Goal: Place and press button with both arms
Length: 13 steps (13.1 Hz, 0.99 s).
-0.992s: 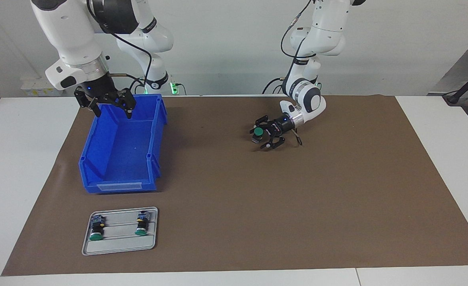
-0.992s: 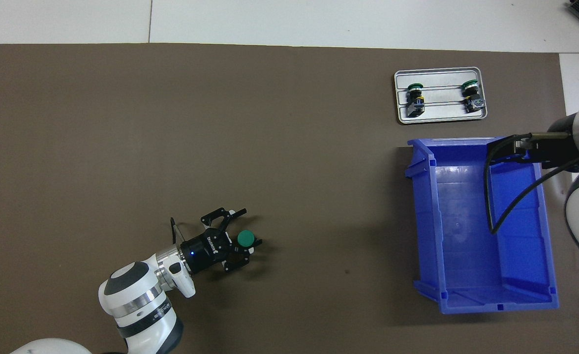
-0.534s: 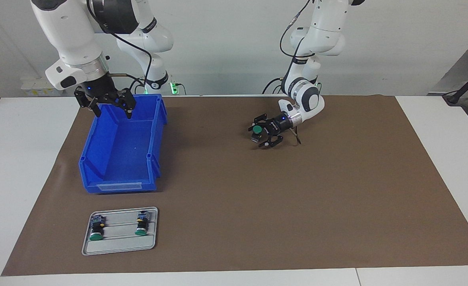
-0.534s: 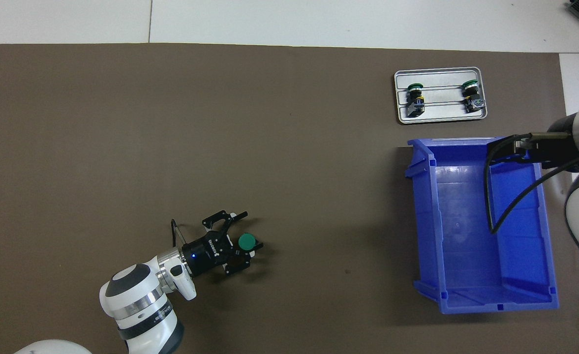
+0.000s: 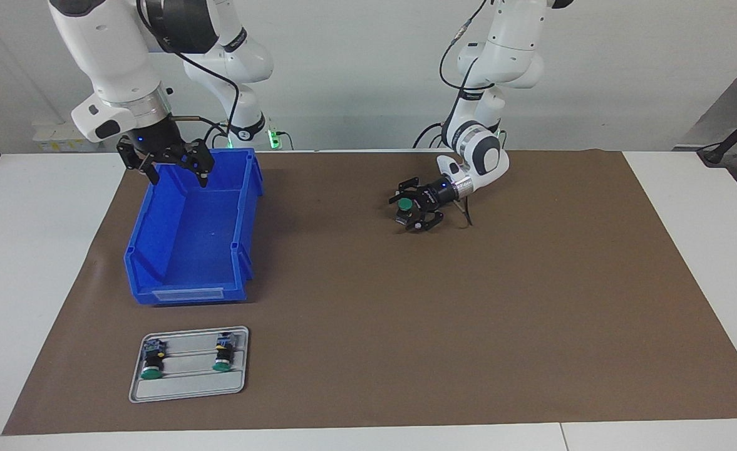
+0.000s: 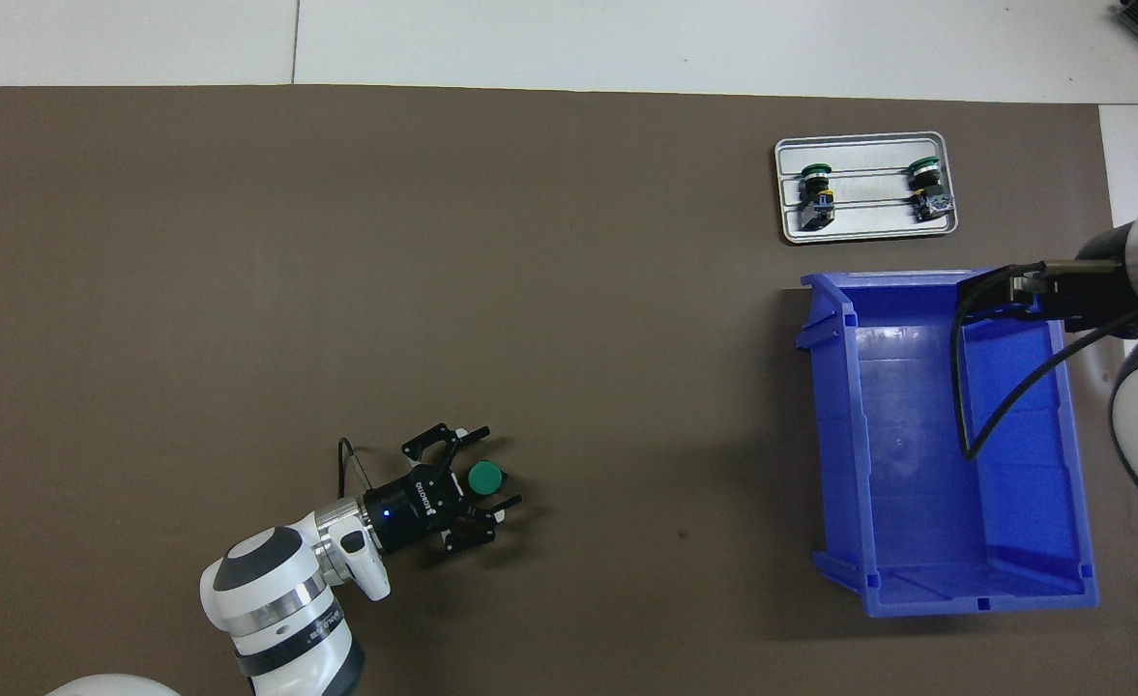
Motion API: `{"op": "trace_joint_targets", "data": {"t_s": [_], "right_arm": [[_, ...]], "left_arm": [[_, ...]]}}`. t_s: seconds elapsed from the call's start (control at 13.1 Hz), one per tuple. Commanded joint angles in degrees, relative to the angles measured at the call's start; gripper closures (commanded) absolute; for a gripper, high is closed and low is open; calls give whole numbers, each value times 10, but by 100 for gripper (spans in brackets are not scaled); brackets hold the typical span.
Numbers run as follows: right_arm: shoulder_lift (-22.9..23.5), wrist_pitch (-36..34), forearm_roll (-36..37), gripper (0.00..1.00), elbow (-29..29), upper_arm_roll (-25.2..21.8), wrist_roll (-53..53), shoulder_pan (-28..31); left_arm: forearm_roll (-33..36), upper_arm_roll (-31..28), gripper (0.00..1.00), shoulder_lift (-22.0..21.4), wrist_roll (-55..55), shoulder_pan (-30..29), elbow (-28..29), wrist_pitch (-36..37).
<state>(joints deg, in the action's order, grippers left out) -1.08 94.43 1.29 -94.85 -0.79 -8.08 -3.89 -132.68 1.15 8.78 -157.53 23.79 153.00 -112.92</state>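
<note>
Currently the left tool [image 5: 411, 210] lies low over the brown mat [image 5: 468, 313], its fingers spread wide to either side of the button [image 5: 405, 207]. Fingers stand clear of the button's body; nothing is gripped. White lettering shows on the left tool's black housing in the overhead view, too small to read.

Button stands upright on the mat between the left tool's fingers, long axis vertical, green cap [image 6: 482, 477] pointing up, dark body below it. Rear terminal block is not clearly visible from either view.

Right tool [image 5: 176, 166] hangs over the blue bin [image 5: 193, 250], above the bin's end farthest from the robots, fingers apart and holding nothing. Right arm waits. In the overhead view only its housing and cable show, at the bin's rim [image 6: 926, 280].

Off the bin's end nearest the right tool sits a grey tray [image 5: 186, 391], on the mat, with two more buttons lying on their sides: one [image 5: 151, 362] toward the right arm's end of the table, the other [image 5: 222, 356] beside it. Both point their green caps away from the robots, long axes parallel. A pale label strip on the bin's front wall carries no readable text.

Surface: white table [image 5: 30, 282] covered mostly by the brown mat. Pale plain wall at the robots' end; a green indicator light glows by the right arm's base.
</note>
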Motion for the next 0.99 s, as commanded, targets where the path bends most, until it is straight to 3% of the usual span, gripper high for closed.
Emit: {"op": "trace_joint_targets", "data": {"t_s": [0.0,0.92], "right_arm": [[-5,-6,-3,0,-4,-1,7,1],[-5,-6,-3,0,-4,-1,7,1]], "left_arm": [[-10,-4,1,-15,-66,13,20,-14],[-8,-6,1,-6,-93,18,20,-54]]}}
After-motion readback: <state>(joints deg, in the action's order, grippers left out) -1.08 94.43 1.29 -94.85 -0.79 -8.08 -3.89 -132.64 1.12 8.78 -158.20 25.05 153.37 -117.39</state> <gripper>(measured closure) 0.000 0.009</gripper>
